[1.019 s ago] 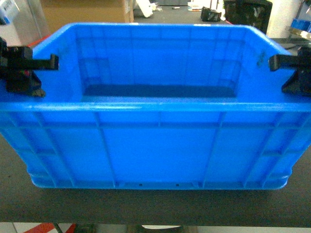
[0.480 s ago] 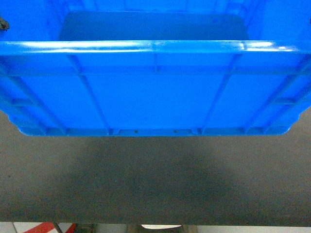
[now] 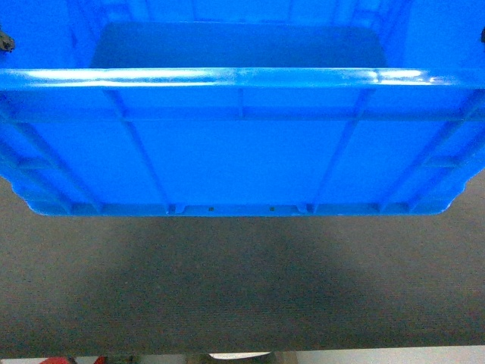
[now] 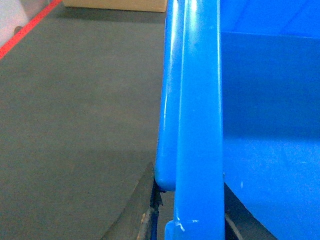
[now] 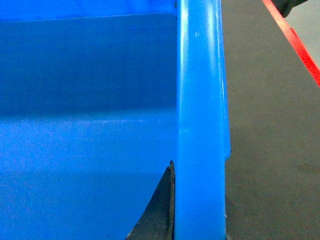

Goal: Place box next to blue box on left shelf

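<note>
The box point(image 3: 242, 159), a large bright-blue ribbed crate, fills the top half of the head view and hangs above its shadow on the dark grey surface point(image 3: 242, 288). My left gripper point(image 4: 190, 189) is shut on the box's left rim point(image 4: 200, 100), one finger point(image 4: 145, 210) outside the wall and one inside. My right gripper point(image 5: 199, 192) is shut on the right rim point(image 5: 200, 90), with a dark finger point(image 5: 160, 210) inside the box. In the head view only slivers of the left gripper point(image 3: 4, 42) and right gripper point(image 3: 482, 34) show. The left shelf and the blue box beside it are out of view.
The grey surface has a red edge strip on the left point(image 4: 30, 27) and on the right point(image 5: 295, 40). A cardboard carton point(image 4: 115, 4) stands at the far end on the left side. Pale floor point(image 3: 379, 356) shows below the surface's near edge.
The box has come up off the surface and closer to the head camera, so both grippers have slid almost out of that view. In the last half second it barely shifted.
</note>
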Motion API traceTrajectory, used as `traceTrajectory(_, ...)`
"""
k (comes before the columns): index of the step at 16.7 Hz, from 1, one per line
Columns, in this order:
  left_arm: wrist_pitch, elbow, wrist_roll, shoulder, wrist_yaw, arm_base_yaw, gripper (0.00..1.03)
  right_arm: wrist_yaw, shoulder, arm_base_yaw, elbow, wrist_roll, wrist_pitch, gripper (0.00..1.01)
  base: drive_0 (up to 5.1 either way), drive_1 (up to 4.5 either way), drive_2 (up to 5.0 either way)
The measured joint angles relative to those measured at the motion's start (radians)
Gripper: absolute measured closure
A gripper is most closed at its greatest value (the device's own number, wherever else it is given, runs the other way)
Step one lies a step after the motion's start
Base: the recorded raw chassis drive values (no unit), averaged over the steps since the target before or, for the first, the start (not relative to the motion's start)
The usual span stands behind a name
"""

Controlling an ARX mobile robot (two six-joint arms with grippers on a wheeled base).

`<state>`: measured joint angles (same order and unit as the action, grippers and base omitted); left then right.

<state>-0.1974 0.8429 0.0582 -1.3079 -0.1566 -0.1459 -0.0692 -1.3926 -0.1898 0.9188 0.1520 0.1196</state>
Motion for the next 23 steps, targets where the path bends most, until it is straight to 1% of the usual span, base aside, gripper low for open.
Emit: traceTrajectory(23,-0.004,0.000,0.004,0.000,0.000,0.000,0.86,-0.002,0.000,0.001,0.000,0.000,0.000,0.93,-1.6,-1.61,-1.6)
